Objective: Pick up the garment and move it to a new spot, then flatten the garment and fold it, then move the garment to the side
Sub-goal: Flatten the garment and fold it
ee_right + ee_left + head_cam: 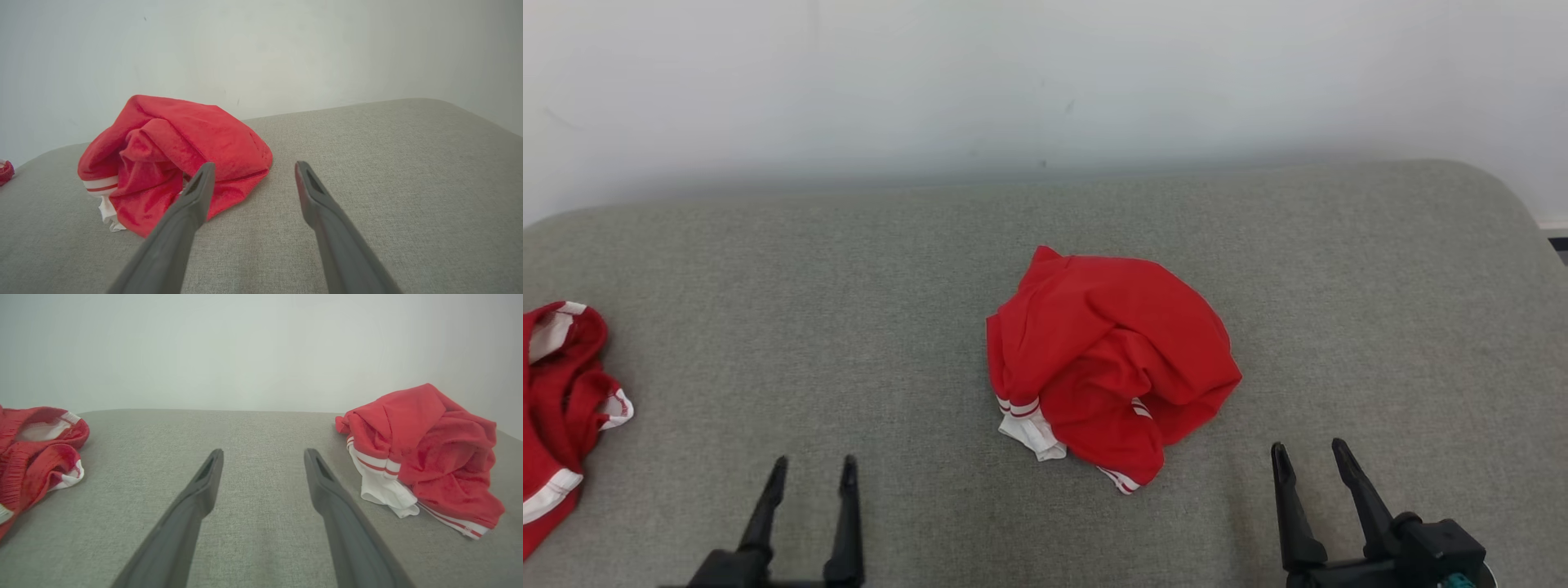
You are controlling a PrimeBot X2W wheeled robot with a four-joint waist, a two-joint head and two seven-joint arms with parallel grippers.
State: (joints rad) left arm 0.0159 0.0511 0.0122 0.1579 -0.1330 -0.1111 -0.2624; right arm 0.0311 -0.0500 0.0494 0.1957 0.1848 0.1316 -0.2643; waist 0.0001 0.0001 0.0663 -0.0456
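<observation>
Both grippers are empty, jaws spread wide: the left gripper (pixel 814 464) and right gripper (pixel 1308 447) sit low over the grey fabric worktop (pixel 849 286). Beyond them, nearer the right one, lies the crumpled red garment (pixel 1111 351) with white striped cuffs. A second red garment (pixel 560 392) lies far left.

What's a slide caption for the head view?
Crumpled red garment on grey cushion; left end effector and right end effector open, clear of it.
</observation>
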